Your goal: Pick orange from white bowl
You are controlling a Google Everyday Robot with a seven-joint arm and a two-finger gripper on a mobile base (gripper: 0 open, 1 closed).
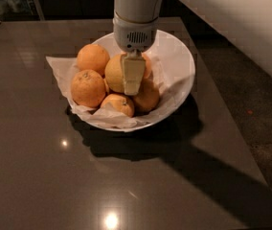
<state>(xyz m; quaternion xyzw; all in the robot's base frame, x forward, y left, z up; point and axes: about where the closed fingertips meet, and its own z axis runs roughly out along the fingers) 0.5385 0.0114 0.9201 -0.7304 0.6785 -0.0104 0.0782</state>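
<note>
The white bowl (pixel 183 66), lined with crinkled white paper (pixel 60 70), stands on the dark table and holds several oranges. The orange (pixel 113 74), pale yellowish and the largest, sits in the middle of the pile. My gripper (pixel 132 76) hangs straight down from the white arm into the bowl. It is right at the orange's right side and hides part of it. Deeper-orange fruits lie around it: one at the back left (pixel 93 57), a speckled one at the left (pixel 87 88), one at the front (pixel 119 103) and one at the right (pixel 147 97).
The dark glossy table (pixel 54 176) extends left and toward the front. Its right edge (pixel 224 109) runs diagonally close to the bowl, with dark floor (pixel 265 114) beyond. The robot's white body (pixel 241 18) fills the top right.
</note>
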